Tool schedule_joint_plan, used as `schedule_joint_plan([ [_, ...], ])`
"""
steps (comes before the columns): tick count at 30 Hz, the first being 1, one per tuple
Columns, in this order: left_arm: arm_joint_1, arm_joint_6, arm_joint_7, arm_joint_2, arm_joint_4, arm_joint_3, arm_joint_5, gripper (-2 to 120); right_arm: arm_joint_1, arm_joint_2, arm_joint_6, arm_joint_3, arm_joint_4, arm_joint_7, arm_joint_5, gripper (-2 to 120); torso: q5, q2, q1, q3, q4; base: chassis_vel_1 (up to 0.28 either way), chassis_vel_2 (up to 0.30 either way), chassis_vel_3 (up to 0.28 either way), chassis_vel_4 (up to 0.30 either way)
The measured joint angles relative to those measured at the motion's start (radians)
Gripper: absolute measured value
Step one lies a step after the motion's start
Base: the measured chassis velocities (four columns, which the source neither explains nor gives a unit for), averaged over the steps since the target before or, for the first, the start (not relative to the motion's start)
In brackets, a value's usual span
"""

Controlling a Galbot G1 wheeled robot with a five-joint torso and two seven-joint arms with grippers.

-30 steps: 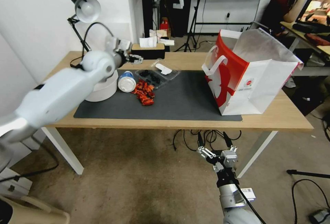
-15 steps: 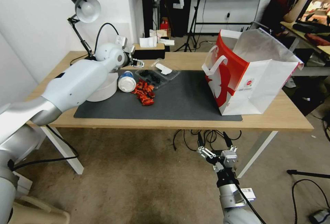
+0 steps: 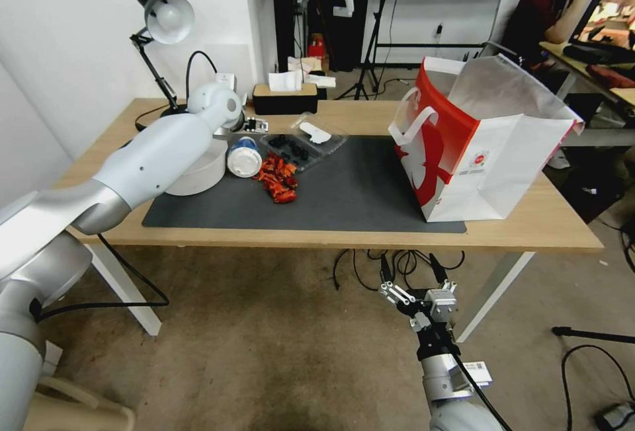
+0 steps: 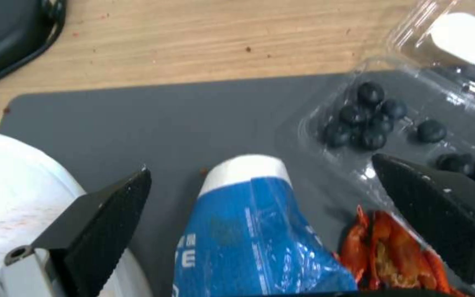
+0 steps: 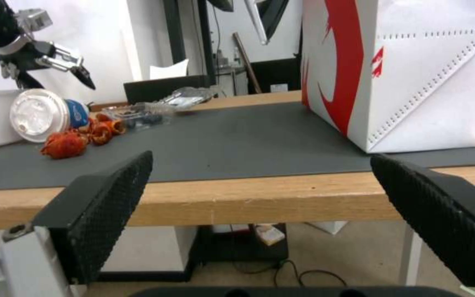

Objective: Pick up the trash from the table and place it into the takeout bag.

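Ridged black fingers (image 4: 105, 222) of the left pincer (image 4: 259, 231) — spread wide — straddle the crinkly blue cup (image 4: 251, 239) on the matte mat (image 4: 155, 119).

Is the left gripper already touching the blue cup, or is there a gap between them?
Apart. In the left wrist view the left gripper is open, with grey mat visible between each finger and the blue cup.

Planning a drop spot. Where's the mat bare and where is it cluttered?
Bare: the mat between the red scraps and the bag, and the wood strip along the near edge. Crowded: the mat's left end, where the white bowl, blue cup, scraps and clear tray sit close together, with the open left gripper above the cup.
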Motion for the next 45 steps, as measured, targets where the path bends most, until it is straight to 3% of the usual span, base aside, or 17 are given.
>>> schedule_joint_plan([
  [45,0.035,-0.002,-0.027,-0.014,0.014,-0.011,-0.041,100,0.0,0.0,0.0,0.0,0.0,0.0,0.0,100,-0.0001,0.0,0.0,0.0,0.0001,0.0,0.0,0.0,0.0],
])
